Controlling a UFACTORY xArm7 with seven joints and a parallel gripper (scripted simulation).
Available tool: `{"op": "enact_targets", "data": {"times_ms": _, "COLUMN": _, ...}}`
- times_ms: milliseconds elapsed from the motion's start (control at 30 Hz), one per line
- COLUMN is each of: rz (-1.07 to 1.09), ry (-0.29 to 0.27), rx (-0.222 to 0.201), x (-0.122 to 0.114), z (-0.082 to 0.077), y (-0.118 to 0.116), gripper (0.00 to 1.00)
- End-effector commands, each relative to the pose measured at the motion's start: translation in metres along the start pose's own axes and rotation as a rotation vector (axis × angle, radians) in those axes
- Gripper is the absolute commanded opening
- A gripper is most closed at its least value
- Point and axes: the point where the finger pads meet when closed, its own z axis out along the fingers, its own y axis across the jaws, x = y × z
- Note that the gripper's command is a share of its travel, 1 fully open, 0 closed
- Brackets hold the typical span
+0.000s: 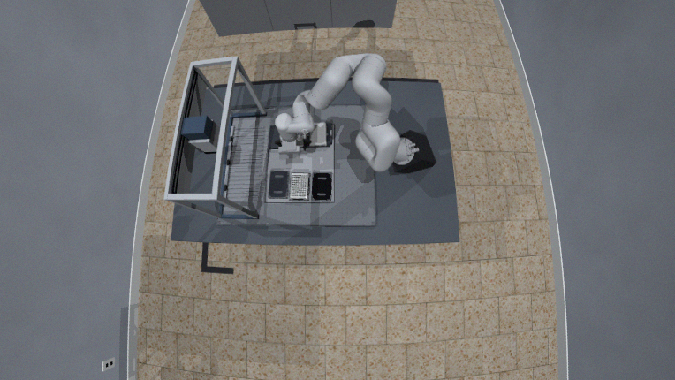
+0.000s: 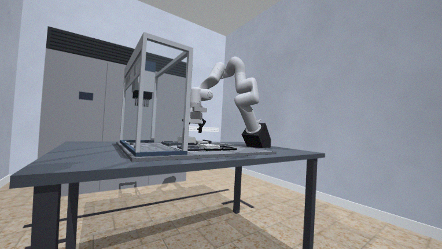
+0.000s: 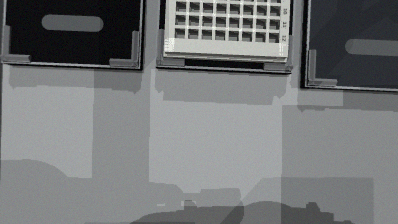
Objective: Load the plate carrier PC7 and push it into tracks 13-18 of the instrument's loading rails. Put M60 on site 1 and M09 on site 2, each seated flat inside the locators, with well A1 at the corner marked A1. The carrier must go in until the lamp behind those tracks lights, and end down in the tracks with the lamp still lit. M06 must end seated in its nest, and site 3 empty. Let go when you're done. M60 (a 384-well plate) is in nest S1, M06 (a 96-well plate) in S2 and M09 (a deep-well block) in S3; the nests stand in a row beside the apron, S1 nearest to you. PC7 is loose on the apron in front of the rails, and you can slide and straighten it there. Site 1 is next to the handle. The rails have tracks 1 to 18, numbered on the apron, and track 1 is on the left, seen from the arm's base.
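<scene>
Top view: the arm [image 1: 373, 113] bends from its black base [image 1: 425, 157] across the grey table [image 1: 425, 208] and ends over the carrier PC7 [image 1: 325, 134], which lies loose on the apron [image 1: 353, 188] in front of the rails [image 1: 246, 160]. The wrist covers most of the carrier, so what sits on its sites cannot be made out here. The jaws [image 1: 306, 140] show only as small dark parts under the wrist. Beside the apron stand three nests in a row: the middle one holds the pale 96-well plate M06 [image 1: 299, 185], and the nests on either side, S1 [image 1: 322, 185] and S3 [image 1: 277, 184], look dark. The instrument's frame [image 1: 226, 117] rises over the rails, with a blue box [image 1: 197, 128] inside it.

Exterior view: the jaws [image 2: 199, 125] hang well above the table [image 2: 92, 160], spread to full width with nothing between them. The frame [image 2: 140, 92] stands in front of the arm [image 2: 244, 92] and hides part of the wrist. The plates and carrier are too low and small to tell apart here.

Wrist view: the camera looks down on bare apron [image 3: 210, 140] crossed by shadows. Along the upper edge are the three nests: M06 [image 3: 225, 25] seated between corner locators in the middle one, and a dark nest on each side [image 3: 72, 30] [image 3: 355, 45], each showing a grey slot mark. The fingers themselves are out of this view
</scene>
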Motion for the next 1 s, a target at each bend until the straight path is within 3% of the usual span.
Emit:
{"op": "enact_targets", "data": {"times_ms": 0, "rz": 0.000, "ry": 0.000, "rx": -0.004, "x": 0.000, "z": 0.005, "y": 0.001, "gripper": 1.00}}
{"op": "enact_targets", "data": {"times_ms": 967, "rz": 0.000, "ry": 0.000, "rx": -0.004, "x": 0.000, "z": 0.048, "y": 0.001, "gripper": 1.00}}
